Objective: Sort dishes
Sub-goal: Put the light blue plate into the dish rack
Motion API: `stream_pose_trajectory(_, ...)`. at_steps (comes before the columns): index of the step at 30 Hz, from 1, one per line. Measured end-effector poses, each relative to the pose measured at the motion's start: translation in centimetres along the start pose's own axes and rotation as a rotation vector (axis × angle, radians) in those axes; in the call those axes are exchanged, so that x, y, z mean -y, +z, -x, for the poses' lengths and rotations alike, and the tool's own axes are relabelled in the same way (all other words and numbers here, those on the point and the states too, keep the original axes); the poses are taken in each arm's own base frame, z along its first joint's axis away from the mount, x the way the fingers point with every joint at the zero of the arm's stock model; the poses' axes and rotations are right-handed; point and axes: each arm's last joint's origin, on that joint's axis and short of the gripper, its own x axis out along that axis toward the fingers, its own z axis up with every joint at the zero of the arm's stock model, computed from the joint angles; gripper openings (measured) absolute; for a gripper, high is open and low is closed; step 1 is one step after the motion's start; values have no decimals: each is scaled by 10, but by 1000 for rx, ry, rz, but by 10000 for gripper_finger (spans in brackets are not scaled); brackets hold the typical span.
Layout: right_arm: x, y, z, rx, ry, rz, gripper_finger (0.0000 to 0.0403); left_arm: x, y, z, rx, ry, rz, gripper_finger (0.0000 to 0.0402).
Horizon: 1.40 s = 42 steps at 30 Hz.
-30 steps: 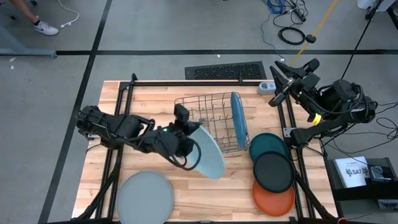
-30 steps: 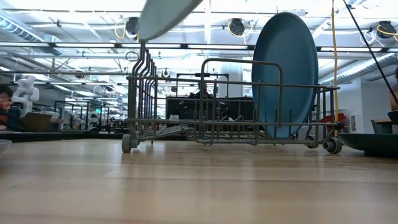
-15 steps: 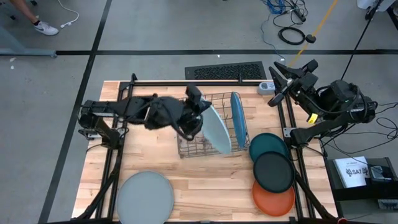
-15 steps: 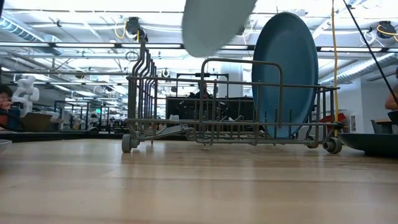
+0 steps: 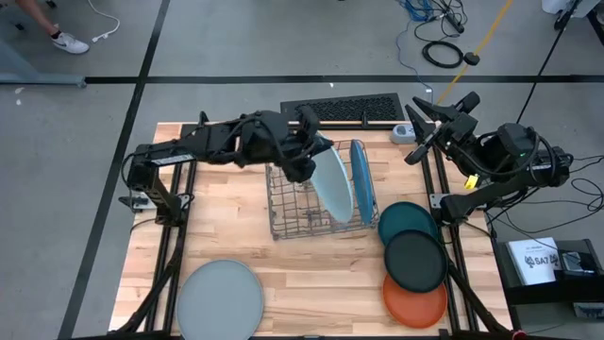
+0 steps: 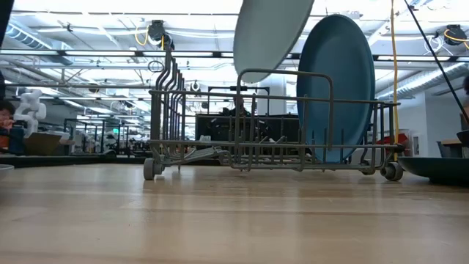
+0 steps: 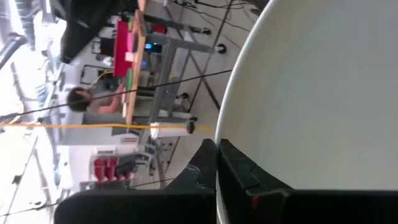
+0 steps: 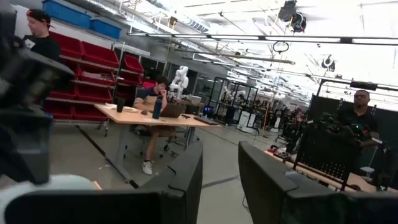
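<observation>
High view: left gripper, clamped on the pale blue plate, is holding it over the wire rack beside the racked medium blue plate, while four dishes are waiting on the table.

The left claw grips the rim of a pale plate, one dark finger lying across the plate's face and the other behind the rim. Past the rim lies the room: a seated person, a red-topped bench, and a yellow cable.
</observation>
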Motion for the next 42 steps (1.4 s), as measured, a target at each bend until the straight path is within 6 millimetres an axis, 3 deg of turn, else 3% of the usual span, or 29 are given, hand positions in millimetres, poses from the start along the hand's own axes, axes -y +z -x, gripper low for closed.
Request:
stream_pose_trajectory(9,3,1,2,5,-3,19,98,26,-15,-44,45,93,-58,0)
stream_pose_trajectory(18,11,3,5,15,-11,2,98,62,-19,-72,83,203,-129,0)
stream_pose_trajectory(24,16,4,8,22,-17,-7,98,82,-22,-81,97,302,-168,0)
stream_pose_trajectory(28,17,4,9,23,-18,1,98,84,-22,-81,133,394,-172,0)
stream_pose_trajectory(42,17,5,9,23,-18,4,98,107,-37,-89,143,412,-141,0)
